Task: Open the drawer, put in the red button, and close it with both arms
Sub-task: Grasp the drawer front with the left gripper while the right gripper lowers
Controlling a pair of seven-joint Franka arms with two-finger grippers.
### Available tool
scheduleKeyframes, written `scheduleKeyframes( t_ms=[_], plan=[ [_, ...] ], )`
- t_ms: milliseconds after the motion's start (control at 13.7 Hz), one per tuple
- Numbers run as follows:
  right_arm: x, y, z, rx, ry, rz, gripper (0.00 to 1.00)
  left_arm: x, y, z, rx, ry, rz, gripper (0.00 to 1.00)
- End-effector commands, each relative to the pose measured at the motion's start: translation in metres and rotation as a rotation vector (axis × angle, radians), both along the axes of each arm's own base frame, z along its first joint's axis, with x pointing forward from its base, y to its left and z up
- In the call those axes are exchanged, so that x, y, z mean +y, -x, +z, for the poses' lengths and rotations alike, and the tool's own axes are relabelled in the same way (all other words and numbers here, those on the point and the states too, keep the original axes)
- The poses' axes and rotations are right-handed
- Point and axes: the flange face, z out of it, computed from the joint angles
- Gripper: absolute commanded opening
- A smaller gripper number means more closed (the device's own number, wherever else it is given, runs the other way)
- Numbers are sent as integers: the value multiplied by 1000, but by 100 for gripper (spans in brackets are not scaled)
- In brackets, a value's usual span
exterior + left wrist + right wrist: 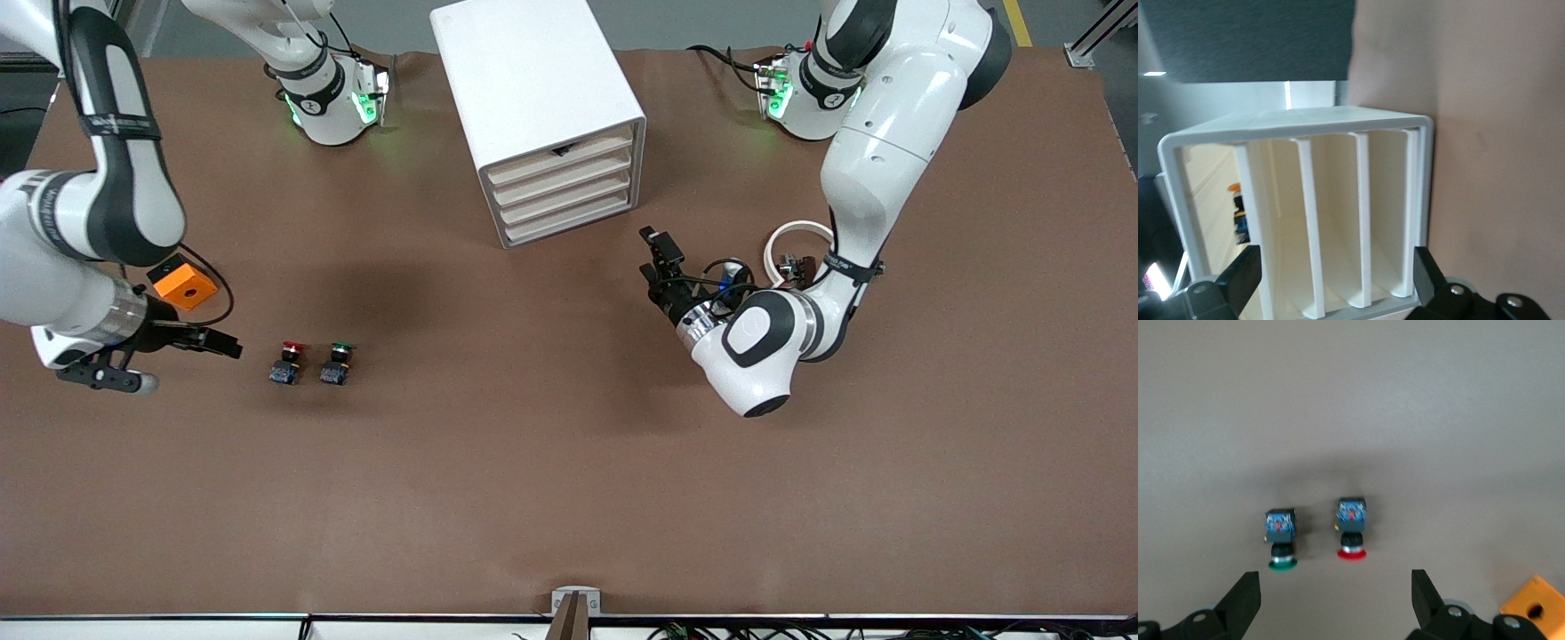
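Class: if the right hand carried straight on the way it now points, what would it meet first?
Probably the red button: the right hand points almost straight down toward it, open and empty. Its exact aim is unclear, so it might land beside it.

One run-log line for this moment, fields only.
left gripper: open, facing white drawer cabinet | right gripper: open, above red-capped push-button | green-capped push-button: beside red | drawers: all shut

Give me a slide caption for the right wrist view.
Open right tool faces the red-capped push-button beside its green-capped twin on the brown table.
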Motion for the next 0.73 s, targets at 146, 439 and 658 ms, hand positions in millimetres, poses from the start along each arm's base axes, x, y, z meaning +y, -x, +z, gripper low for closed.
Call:
scheduleKeyframes(
  t_ms=[146,439,658],
  plan=[
    [-3,13,-72,-53,44,-22,100,-37,24,3,134,31,-15,100],
    [18,23,-135,-42,55,-118,100,-57,49,-11,165,14,-63,71],
    [21,22,-164,-52,60,-123,100,-74,69,-34,204,6,-94,43]
  ],
)
